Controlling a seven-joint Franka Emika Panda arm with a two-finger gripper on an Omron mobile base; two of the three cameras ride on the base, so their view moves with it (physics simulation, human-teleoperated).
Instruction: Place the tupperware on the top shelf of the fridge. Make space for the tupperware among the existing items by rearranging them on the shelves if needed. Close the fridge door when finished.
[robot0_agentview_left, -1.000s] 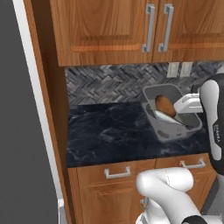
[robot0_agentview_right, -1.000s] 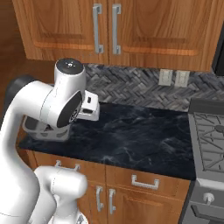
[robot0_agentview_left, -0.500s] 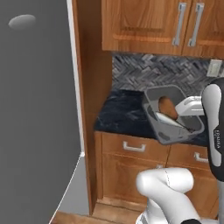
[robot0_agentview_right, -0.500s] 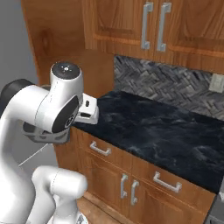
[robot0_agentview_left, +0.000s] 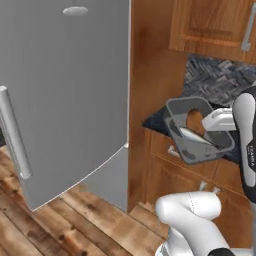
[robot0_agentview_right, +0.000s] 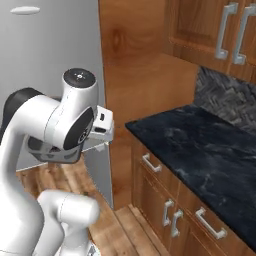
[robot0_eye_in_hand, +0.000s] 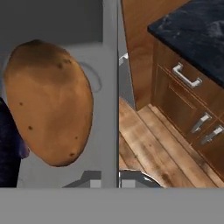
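Since the earlier frames the base has driven and turned left: the whole scene has shifted, and the fridge door (robot0_agentview_left: 65, 95) now takes up the left half of the left base view, where dark counter and cabinets stood before. Relative to the arm, the tupperware (robot0_agentview_left: 197, 131) has not changed place.

Left to right in the left base view: the vertical bar handle (robot0_agentview_left: 14, 132) at the far left; the open silver-grey door panel; the wooden side panel (robot0_agentview_left: 150, 65) of the cabinet run; then the tub, carried in the air at counter height, tilted, in front of the dark counter (robot0_agentview_right: 200, 150). In the hand view, the orange-brown potato-like food (robot0_eye_in_hand: 50, 103) sits inside the tub wall (robot0_eye_in_hand: 109, 87).

The gripper (robot0_agentview_left: 220, 122) is closed down on the tub's rim at its right side; the fingertips themselves cannot be made out.

Step in hand: transport of the tub toward the fridge. Judgement: the door is open but stands between the robot and the shelves, so the top shelf is not reachable from here. The next move calls for driving around the open door to the fridge's front, with the single gripper occupied. The wooden panel and the counter edge stand close beside the tub and could be struck as the arm swings.
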